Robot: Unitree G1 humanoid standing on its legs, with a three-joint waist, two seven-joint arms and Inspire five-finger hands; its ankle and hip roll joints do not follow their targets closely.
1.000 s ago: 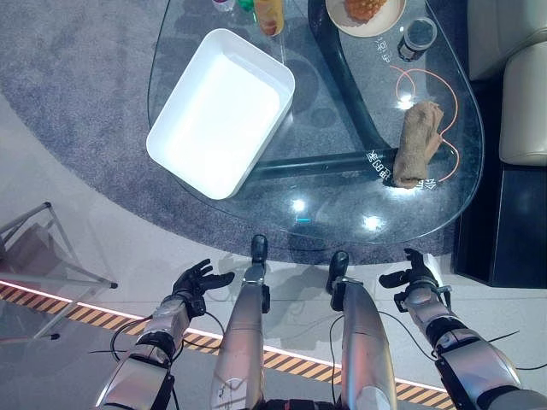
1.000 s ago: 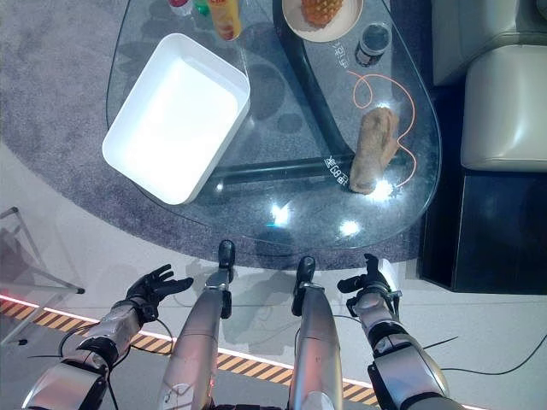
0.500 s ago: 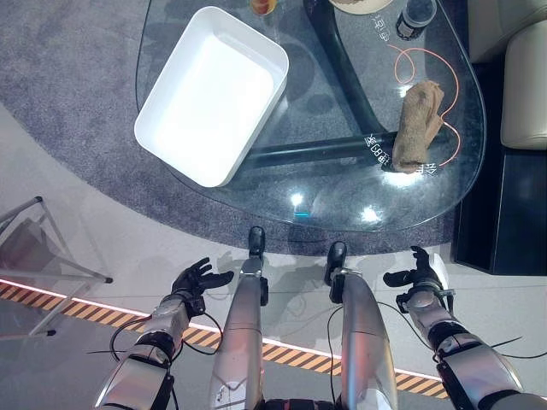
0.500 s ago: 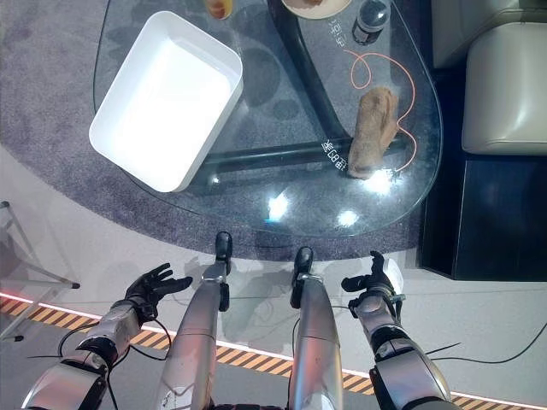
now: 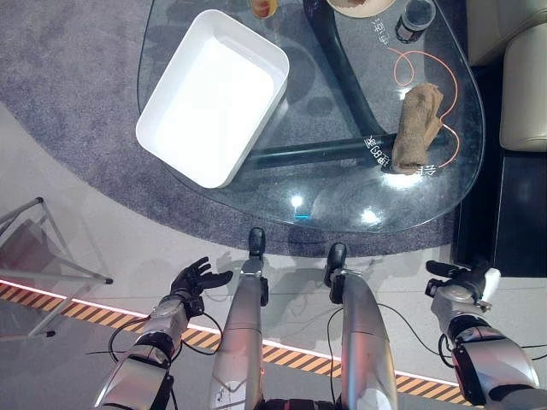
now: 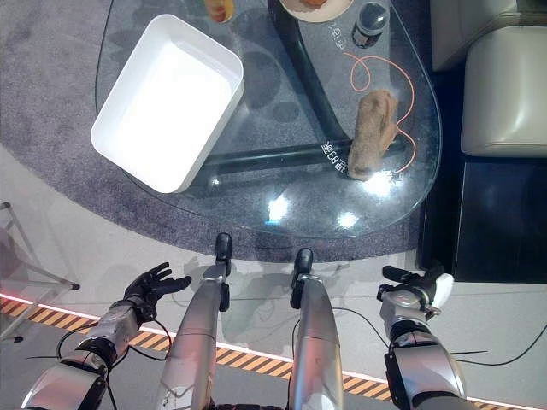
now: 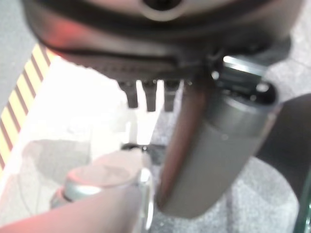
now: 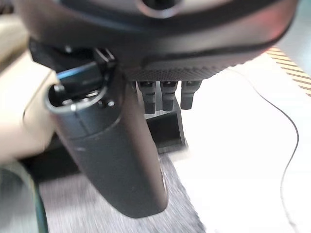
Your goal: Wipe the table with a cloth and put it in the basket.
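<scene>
A crumpled brown cloth (image 5: 417, 124) lies on the right side of the glass table (image 5: 333, 201), partly over an orange cord loop. A white rectangular basket (image 5: 214, 94) stands empty on the table's left side. My left hand (image 5: 193, 280) hangs low at the lower left, over the floor and well short of the table, fingers relaxed and holding nothing. My right hand (image 5: 461, 283) is at the lower right, also over the floor, fingers straight and empty. Its wrist view shows the fingers (image 8: 163, 94) extended.
A plate of fruit (image 5: 363, 7), a dark cup (image 5: 414, 17) and an orange bottle (image 5: 263, 7) stand along the table's far edge. A beige sofa (image 5: 520, 85) sits to the right. A metal stand (image 5: 38, 248) is on the floor at left.
My right hand has swung outward to the right. The left hand has stayed about where it was. The camera shifted slightly; cloth and basket have not moved.
</scene>
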